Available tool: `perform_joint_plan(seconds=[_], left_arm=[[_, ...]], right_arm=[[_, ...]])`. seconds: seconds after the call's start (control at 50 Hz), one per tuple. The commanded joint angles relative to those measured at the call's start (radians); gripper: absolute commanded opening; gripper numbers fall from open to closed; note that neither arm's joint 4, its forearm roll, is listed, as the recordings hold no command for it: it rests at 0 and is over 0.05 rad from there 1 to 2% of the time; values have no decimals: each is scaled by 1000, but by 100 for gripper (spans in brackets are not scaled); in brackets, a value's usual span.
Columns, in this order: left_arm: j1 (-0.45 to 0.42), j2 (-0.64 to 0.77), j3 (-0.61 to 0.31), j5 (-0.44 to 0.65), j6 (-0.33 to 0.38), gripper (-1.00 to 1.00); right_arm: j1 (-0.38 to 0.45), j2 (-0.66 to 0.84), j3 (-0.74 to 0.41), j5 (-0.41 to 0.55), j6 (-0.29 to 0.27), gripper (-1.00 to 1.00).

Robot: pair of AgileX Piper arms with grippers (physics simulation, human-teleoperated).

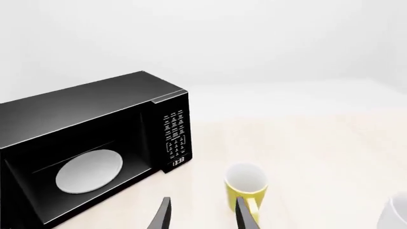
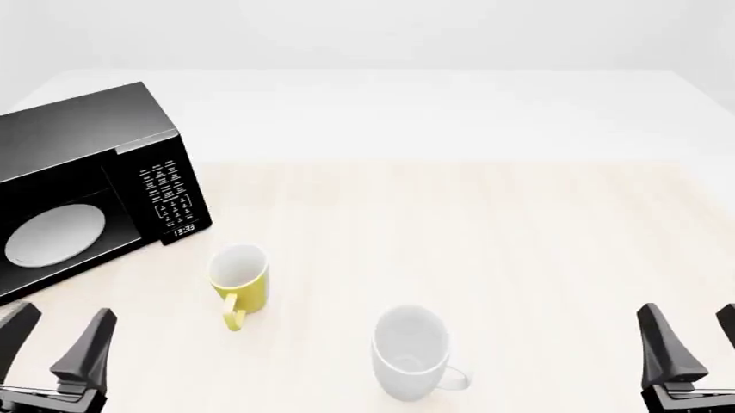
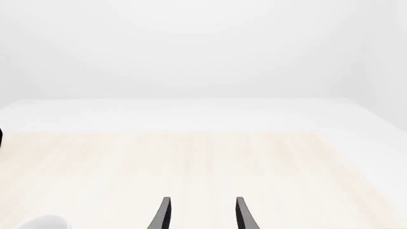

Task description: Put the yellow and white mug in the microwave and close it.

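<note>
Yellow and white mug (image 2: 240, 286): upright on table (image 2: 483, 224), near microwave (image 2: 81, 185) keypad corner, handle toward arms. Microwave cavity exposed, turntable plate (image 2: 54, 236) bare. Left gripper (image 2: 58, 346): fingers spread, empty. Right gripper (image 2: 689, 344): spread, empty. Step: left-arm approach; advise gripping rim or handle, avoiding larger white mug (image 2: 410, 353).

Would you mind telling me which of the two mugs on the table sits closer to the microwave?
The yellow mug, white inside, stands just in front of the microwave, near its keypad corner. The larger all-white mug is farther right and nearer the camera.
</note>
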Motion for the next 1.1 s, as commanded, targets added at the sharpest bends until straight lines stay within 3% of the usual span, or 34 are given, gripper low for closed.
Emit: perform_joint_plan(seconds=[0.02,0.24,0.4,0.5,0.66,1.1], left_arm=[[-45,61,9,-35,-4,100],[-94,233,6,-144,-46,100],[-113,415,-2,-278,-85,100],[-133,602,-11,-403,-119,100],[-154,754,-34,-495,-145,100],[-191,1123,-27,-762,-165,100]], right_arm=[[0,-2,1,0,-1,100],[0,-2,1,0,-1,100],[0,-1,1,0,-1,100],[0,-2,1,0,-1,100],[0,-2,1,0,-1,100],[0,-2,1,0,-1,100]])
